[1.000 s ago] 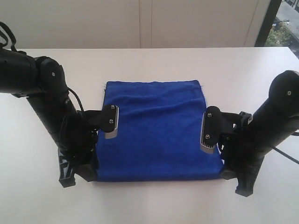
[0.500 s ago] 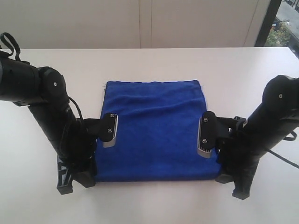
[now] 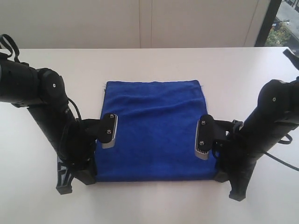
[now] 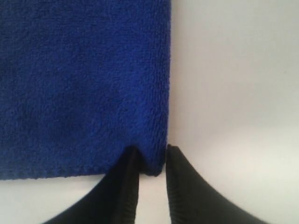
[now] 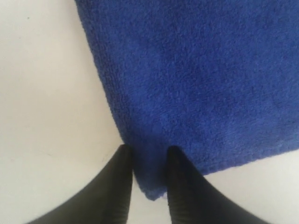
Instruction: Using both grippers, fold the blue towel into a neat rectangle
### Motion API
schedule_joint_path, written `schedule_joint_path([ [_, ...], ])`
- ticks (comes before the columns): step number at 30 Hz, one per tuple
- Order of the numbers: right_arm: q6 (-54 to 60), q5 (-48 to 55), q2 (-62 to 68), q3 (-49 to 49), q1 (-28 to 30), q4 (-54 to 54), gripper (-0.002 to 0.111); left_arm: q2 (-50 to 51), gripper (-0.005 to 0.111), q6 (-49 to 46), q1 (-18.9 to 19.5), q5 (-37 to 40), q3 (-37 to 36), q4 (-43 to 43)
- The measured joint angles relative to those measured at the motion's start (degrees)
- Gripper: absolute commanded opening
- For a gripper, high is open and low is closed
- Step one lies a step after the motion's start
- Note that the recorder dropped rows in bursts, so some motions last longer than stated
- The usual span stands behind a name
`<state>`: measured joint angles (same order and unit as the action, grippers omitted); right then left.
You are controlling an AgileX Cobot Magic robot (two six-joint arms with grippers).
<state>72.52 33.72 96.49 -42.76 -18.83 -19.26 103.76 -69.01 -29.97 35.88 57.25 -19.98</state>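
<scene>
Gripping blue towel (image 3: 154, 121) corners, left end effector (image 4: 152, 149), right end effector (image 5: 149, 148), table (image 3: 149, 65) beyond

A white table (image 3: 149, 205) stands before a pale panelled wall (image 3: 93, 23) and a corner window (image 3: 285, 21).

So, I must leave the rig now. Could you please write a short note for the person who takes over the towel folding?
Left end effector: one finger on each side of the near left corner of the blue towel, with cloth between them. I cannot tell whether the grip is firm.
Right end effector: the same at the near right corner.
Towel: lies flat on the white table.
Done: both near corners are reached.
To do: secure both grips, lift the near edge, probably carry it over to the far edge, release, and check that the rectangle is neat.
</scene>
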Motion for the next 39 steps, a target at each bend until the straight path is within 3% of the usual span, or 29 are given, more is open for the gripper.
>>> schedule_joint_path([
  [3, 0.0, 0.1, 0.1, 0.0, 0.0, -0.1, 0.010, 0.0, 0.000, 0.0, 0.0, -0.4, 0.0, 0.0],
  [7, 0.0, 0.1, 0.3, 0.0, 0.0, -0.1, 0.000, 0.0, 0.000, 0.0, 0.0, -0.4, 0.0, 0.0],
  [19, 0.0, 5.7, -4.9, 0.0, 0.0, -2.3, 0.000, -3.1, 0.000, 4.1, 0.0, 1.7, 0.0, 0.0],
  [30, 0.0, 16.8, -9.1, 0.0, 0.0, -2.8, 0.000, -6.3, 0.000, 9.7, 0.0, 15.9, 0.0, 0.0],
  [39, 0.0, 15.8, -9.1, -2.2, 0.0, -2.8, 0.000, -6.5, 0.000, 14.5, 0.0, 14.2, 1.6, 1.6],
])
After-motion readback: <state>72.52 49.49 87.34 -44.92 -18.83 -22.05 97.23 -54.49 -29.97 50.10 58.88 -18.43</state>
